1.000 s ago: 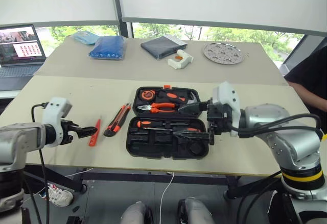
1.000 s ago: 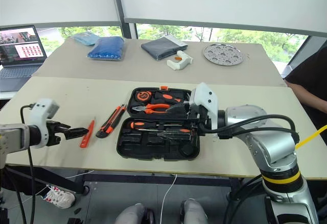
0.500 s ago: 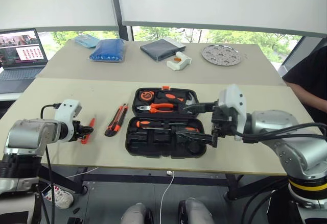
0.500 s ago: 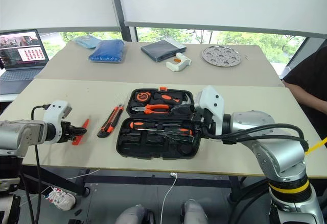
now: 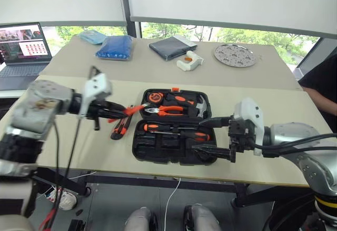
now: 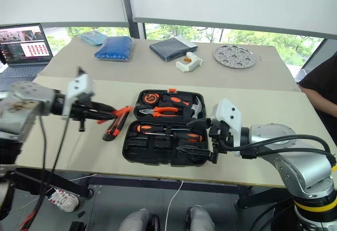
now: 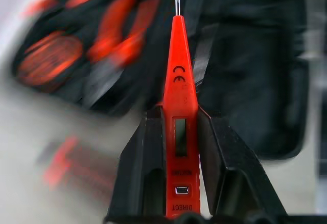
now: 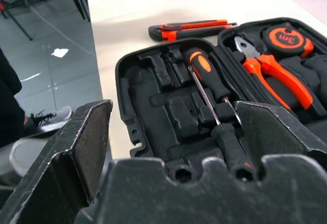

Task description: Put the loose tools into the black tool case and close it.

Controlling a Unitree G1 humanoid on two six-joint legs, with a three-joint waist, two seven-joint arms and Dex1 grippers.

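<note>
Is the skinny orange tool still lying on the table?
No, the left claw has the skinny orange tool pinched between its two black fingers, up off the table.

Two robot arms reach in from both sides

The left hand [image 7: 179, 147] pinches a thin flat orange plastic tool [image 7: 178, 106] between its black fingers [image 7: 145, 173]. The right hand [image 5: 213, 134] points left, its two fingers spread wide apart.

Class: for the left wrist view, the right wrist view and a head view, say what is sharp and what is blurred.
Left wrist view: the small flat orange tool between the left gripper's fingers is sharp, the black tool case behind is smeared. Right wrist view: screwdrivers crisp, red thing at the top blurred. Left eye view: the left gripper is slightly smeared.
</note>
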